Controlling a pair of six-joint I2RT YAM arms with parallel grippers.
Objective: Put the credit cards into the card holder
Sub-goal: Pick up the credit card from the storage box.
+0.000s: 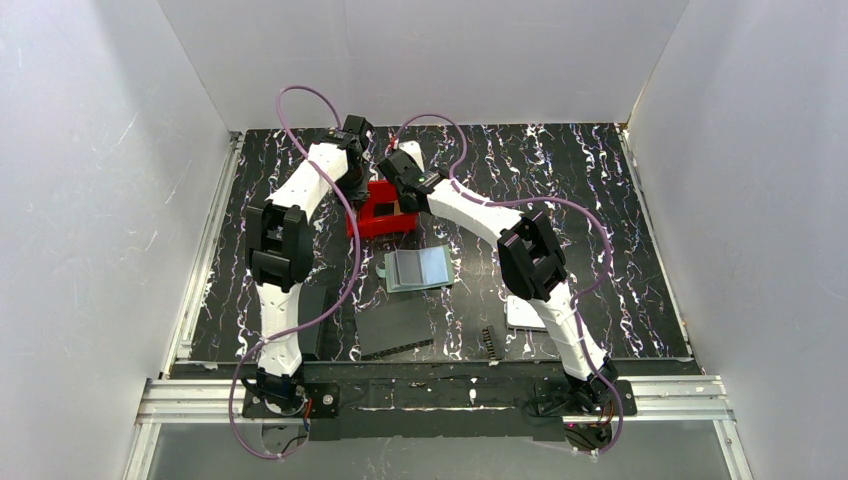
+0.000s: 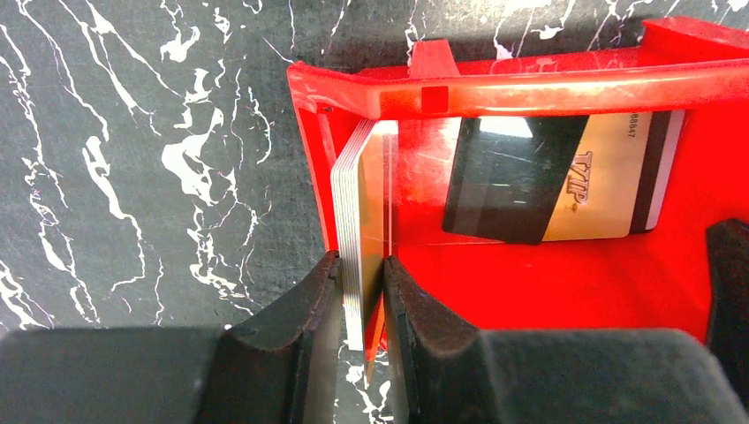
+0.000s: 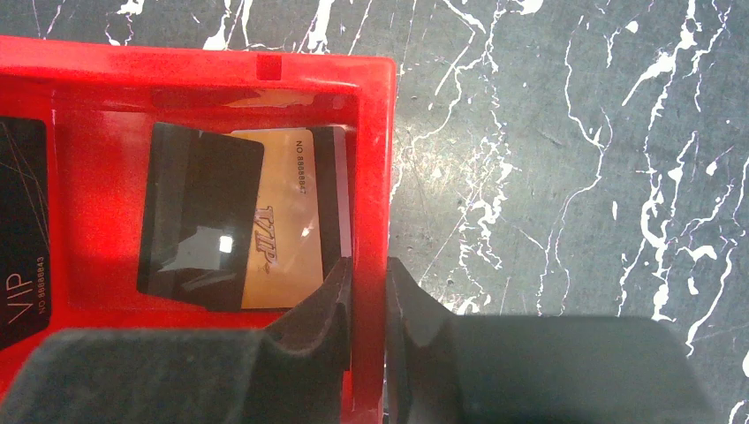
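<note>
A red bin point(image 1: 372, 226) stands mid-table. My left gripper point(image 2: 360, 265) is shut on a stack of several credit cards point(image 2: 358, 203) held on edge just inside the bin's left wall point(image 2: 306, 132). A tan VIP card point(image 2: 601, 190) with a black card point(image 2: 508, 181) over it lies on the bin floor. My right gripper point(image 3: 369, 269) is shut on the bin's right wall point(image 3: 374, 159). The tan card point(image 3: 283, 230) and the black card point(image 3: 190, 221) show there too. The grey-green card holder point(image 1: 418, 268) lies open in front of the bin, apart from both grippers.
A flat black rectangle point(image 1: 395, 328) and another point(image 1: 315, 318) lie near the front edge. A white rounded box point(image 1: 523, 313) sits by the right arm. A small black strip point(image 1: 490, 343) lies near it. Another black VIP card point(image 3: 19, 230) is the face of the stack in my left gripper.
</note>
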